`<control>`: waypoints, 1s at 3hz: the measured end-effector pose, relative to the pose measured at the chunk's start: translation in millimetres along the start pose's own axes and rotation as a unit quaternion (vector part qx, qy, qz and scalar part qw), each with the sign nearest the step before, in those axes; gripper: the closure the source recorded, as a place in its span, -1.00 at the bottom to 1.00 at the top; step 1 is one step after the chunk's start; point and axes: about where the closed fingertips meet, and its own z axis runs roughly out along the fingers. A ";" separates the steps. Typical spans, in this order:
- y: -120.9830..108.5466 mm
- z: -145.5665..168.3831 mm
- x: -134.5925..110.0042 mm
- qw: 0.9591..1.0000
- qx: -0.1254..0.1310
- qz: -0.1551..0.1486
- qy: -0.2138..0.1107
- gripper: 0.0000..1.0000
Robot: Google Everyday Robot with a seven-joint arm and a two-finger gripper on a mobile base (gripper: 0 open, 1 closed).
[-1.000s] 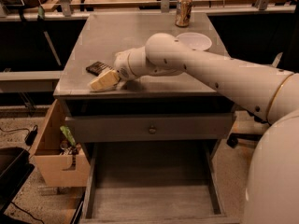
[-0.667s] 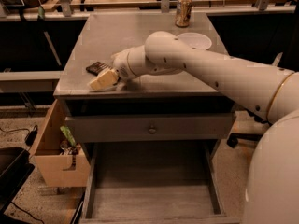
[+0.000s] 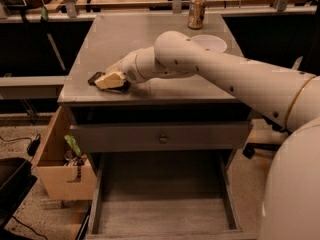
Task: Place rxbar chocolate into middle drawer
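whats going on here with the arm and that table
The robot arm reaches across the grey table, its end effector down at the dark chocolate bar near the front left corner. The bar lies on the tabletop; whether it is gripped cannot be told. Below, the wide drawer is pulled open, the bar not yet in it.

You see only a dark corner of the chocolate bar [image 3: 94, 77]; the rest lies under the claw [image 3: 111, 80], near the left front edge of the table [image 3: 150, 39]. The pulled-out drawer [image 3: 160, 209] is cut off at the bottom edge. What sits in the box [image 3: 52, 176] on the left is too blurred to name.
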 end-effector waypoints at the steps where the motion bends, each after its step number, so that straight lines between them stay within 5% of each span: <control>1: -0.2 -1.6 -3.1 1.000 0.000 0.000 0.000 1.00; 3: 4.4 -27.2 -24.6 1.000 -0.009 -0.026 -0.011 1.00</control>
